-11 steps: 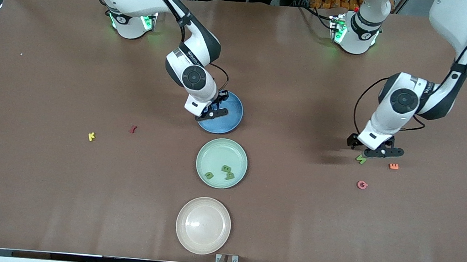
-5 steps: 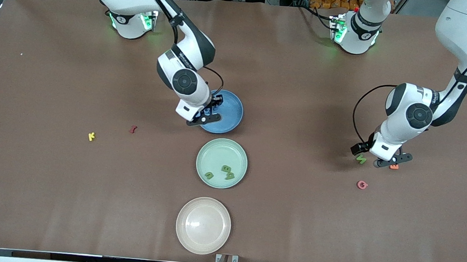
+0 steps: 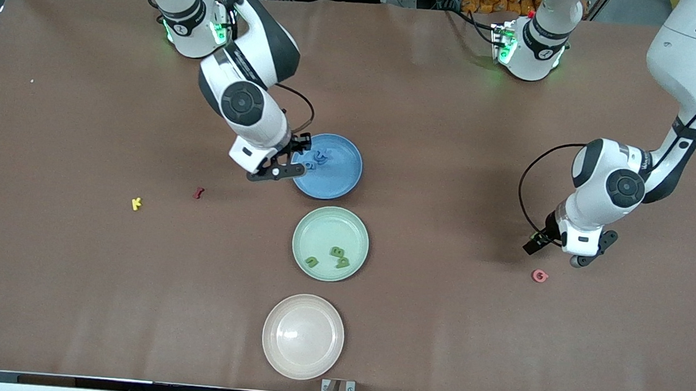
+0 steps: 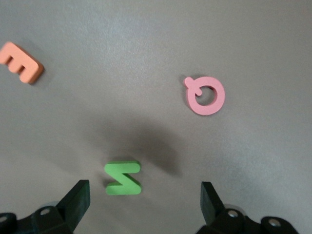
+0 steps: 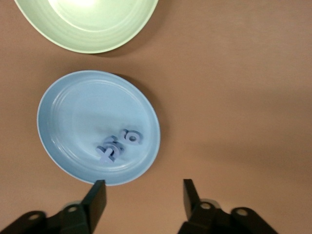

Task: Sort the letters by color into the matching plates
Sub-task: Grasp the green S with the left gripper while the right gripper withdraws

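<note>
My right gripper (image 3: pixel 285 158) is open and empty, just off the rim of the blue plate (image 3: pixel 338 179) toward the right arm's end. Blue letters (image 3: pixel 317 157) lie in that plate, also seen in the right wrist view (image 5: pixel 117 145). The green plate (image 3: pixel 320 230) holds three green letters (image 3: pixel 337 257). The beige plate (image 3: pixel 303 336) is bare. My left gripper (image 4: pixel 144 200) is open over a green letter (image 4: pixel 123 177), with an orange E (image 4: pixel 22 68) and a pink letter (image 4: pixel 204 95) beside it. The left arm hides the green letter and the E in the front view.
A yellow letter (image 3: pixel 136 204) and a red letter (image 3: pixel 198 193) lie toward the right arm's end. The pink letter (image 3: pixel 540 275) lies on the table near the left gripper (image 3: pixel 562 250). The three plates form a row down the middle.
My right gripper has moved off the blue plate toward the right arm's end, uncovering the blue letters. My left gripper has shifted and turned over the green letter, now hiding it and the orange E.
</note>
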`<action>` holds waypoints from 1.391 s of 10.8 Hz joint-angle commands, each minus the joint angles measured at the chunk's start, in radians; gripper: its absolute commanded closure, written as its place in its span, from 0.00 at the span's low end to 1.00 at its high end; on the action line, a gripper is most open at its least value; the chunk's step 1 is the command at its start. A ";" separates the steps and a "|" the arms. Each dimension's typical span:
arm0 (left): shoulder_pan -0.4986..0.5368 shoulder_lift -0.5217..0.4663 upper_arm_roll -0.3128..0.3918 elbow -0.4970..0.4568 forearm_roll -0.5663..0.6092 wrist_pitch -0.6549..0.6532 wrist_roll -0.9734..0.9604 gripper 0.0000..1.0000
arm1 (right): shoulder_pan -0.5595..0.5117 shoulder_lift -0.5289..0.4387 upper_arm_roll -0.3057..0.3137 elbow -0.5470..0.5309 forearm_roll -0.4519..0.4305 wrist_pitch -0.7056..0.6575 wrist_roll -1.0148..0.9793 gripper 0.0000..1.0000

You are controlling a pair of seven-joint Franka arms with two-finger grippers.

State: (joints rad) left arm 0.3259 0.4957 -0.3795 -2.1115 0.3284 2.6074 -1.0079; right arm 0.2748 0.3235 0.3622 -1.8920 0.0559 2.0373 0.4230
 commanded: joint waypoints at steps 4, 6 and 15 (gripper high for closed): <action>-0.001 0.044 0.005 0.027 -0.003 -0.021 -0.100 0.00 | -0.140 -0.194 -0.008 0.176 -0.001 -0.363 0.008 0.00; -0.001 0.044 0.019 0.022 -0.003 -0.024 -0.103 0.00 | -0.178 -0.205 -0.034 0.273 0.001 -0.463 -0.001 0.00; -0.018 0.061 0.034 0.025 0.057 -0.024 -0.138 0.00 | -0.189 -0.273 -0.413 0.372 -0.048 -0.540 -0.375 0.00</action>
State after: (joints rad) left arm 0.3192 0.5506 -0.3456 -2.0972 0.3556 2.5921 -1.1048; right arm 0.0761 0.0366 0.0125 -1.5550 0.0182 1.4911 0.0925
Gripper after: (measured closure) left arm 0.000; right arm 0.000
